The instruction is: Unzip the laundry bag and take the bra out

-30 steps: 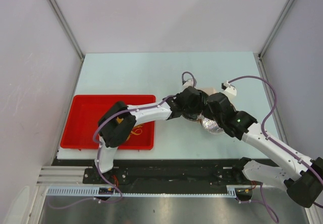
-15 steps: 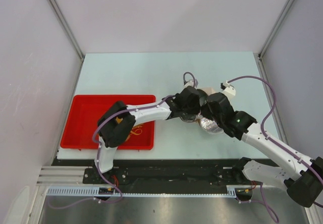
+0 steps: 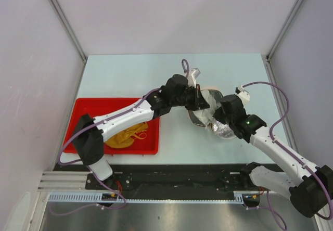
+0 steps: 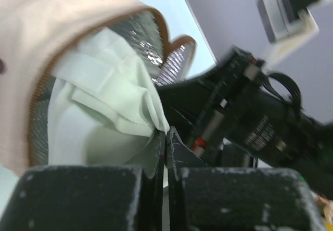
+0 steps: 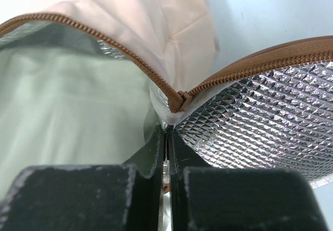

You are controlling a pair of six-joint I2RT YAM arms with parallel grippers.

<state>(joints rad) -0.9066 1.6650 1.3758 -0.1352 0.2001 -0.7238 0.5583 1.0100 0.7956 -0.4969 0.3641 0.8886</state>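
We see the laundry bag [image 3: 219, 130] unzipped, right of the table's [image 3: 130, 75] middle. Our right gripper [image 5: 165, 136] is pressed together on its seam beside the zip's end. Our left gripper [image 4: 165, 138] pinches pale cloth [image 4: 99, 111] in its mouth. The bra [image 3: 127, 136] is that pale cloth. We judge it light, limp and snag-prone: take the bunched body, not 1 thin strap.

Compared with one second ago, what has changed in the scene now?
The left gripper closed on the pale fabric inside the open laundry bag, and its elbow swung left over the red tray, uncovering the yellow cloth. The right gripper stays shut on the bag's zipper edge; the tray has not moved.
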